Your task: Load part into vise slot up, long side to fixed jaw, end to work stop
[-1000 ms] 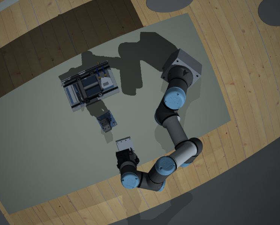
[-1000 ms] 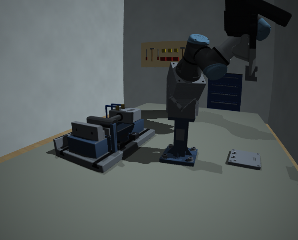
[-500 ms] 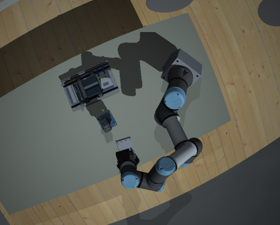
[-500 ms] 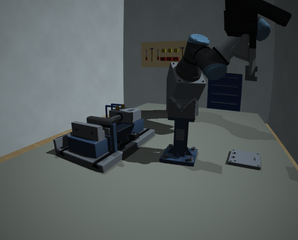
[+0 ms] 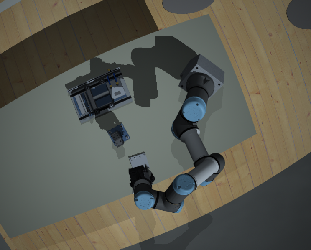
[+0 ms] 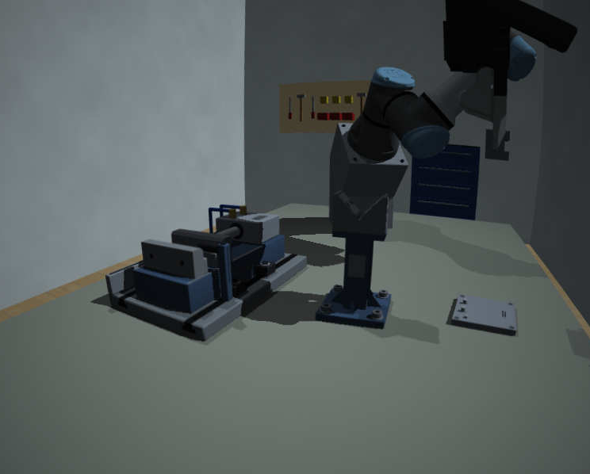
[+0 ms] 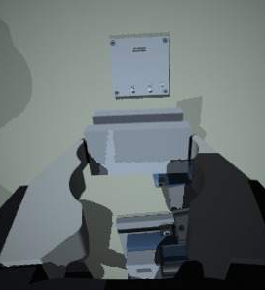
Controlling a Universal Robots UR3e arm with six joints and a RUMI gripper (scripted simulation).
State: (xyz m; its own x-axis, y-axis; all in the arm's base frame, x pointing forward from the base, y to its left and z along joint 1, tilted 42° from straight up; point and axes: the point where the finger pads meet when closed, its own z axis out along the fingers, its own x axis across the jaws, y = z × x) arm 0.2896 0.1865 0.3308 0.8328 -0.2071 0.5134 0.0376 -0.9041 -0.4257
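Observation:
My gripper (image 7: pixel 138 139) is shut on the part (image 7: pixel 138 143), a grey block held by its two ends across the fingers. In the exterior view the gripper (image 6: pixel 497 145) hangs high in the air at the top right, well above the table. The grey infeed plate (image 6: pixel 484 315) lies flat below it, with nothing on it; it also shows in the wrist view (image 7: pixel 140 65) and in the top view (image 5: pixel 137 160). The vise (image 6: pixel 204 265) stands open at the left of the table, far from the gripper (image 5: pixel 141 173). I cannot tell which way the slot faces.
The V-block (image 5: pixel 118 135) on its blue base (image 6: pixel 354 308) stands between the infeed plate and the vise (image 5: pixel 99 94). The air cylinder (image 6: pixel 252 227) is at the vise's far end. The robot's pedestal (image 5: pixel 202 72) is at the table's far side.

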